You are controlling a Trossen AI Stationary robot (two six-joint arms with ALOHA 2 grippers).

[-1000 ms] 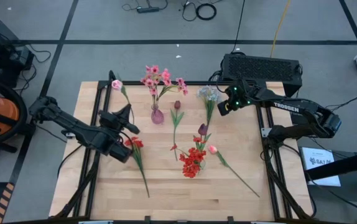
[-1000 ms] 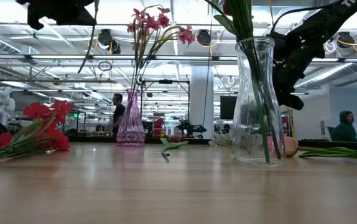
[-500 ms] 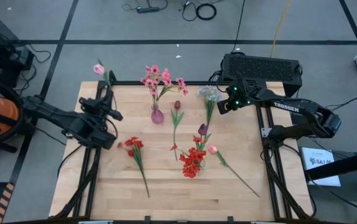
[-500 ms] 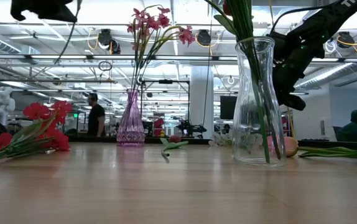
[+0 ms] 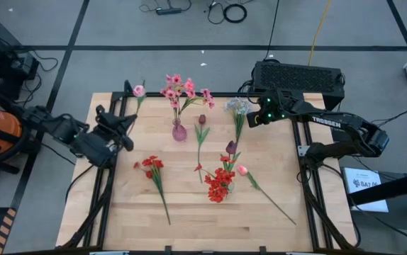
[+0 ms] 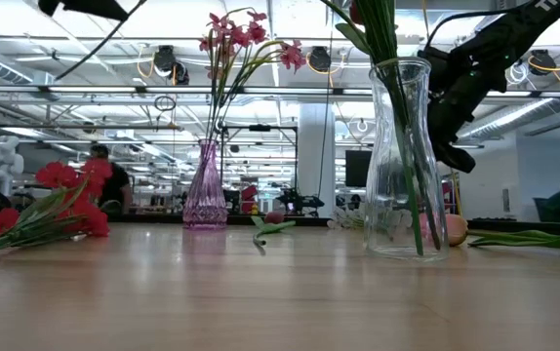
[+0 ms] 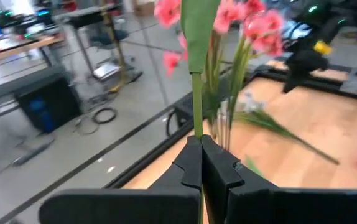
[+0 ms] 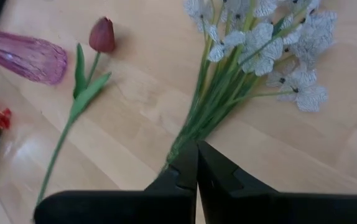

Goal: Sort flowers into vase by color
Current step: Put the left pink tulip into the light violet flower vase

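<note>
Here the left pincer (image 5: pixel 122 129) is pressed shut on the thin green stalk of a pink bud (image 5: pixel 138 90), holding it in the air over the bench's (image 5: pixel 118 205) far left corner; in the left wrist view the stalk (image 7: pixel 197 93) rises straight out from between the closed fingers (image 7: pixel 188 165). The right pincer (image 5: pixel 254 120) hovers pressed together over the pale sprig (image 5: pixel 237 108), with nothing in it.

The pink sprays (image 5: pixel 179 88) already stand in the purple vase (image 5: pixel 179 131), and red clusters (image 5: pixel 220 184) fill the clear vase (image 6: pixel 400 156). A loose red stem (image 5: pixel 154 170), two maroon tulips (image 5: pixel 202 120), and another pink bud (image 5: pixel 242 170) lie flat on the wood.

These stems look very light and springy. The stalk is probably wire under plastic: thin, smooth, apt to twist or slide in a pinch, and the head will sway. A hold on the middle of the stalk, clear of leaves and head, seems best, leaving the lower end free to enter the vase's narrow neck. The glass vases look tippy, so a sideways nudge from a stem could topple one.
</note>
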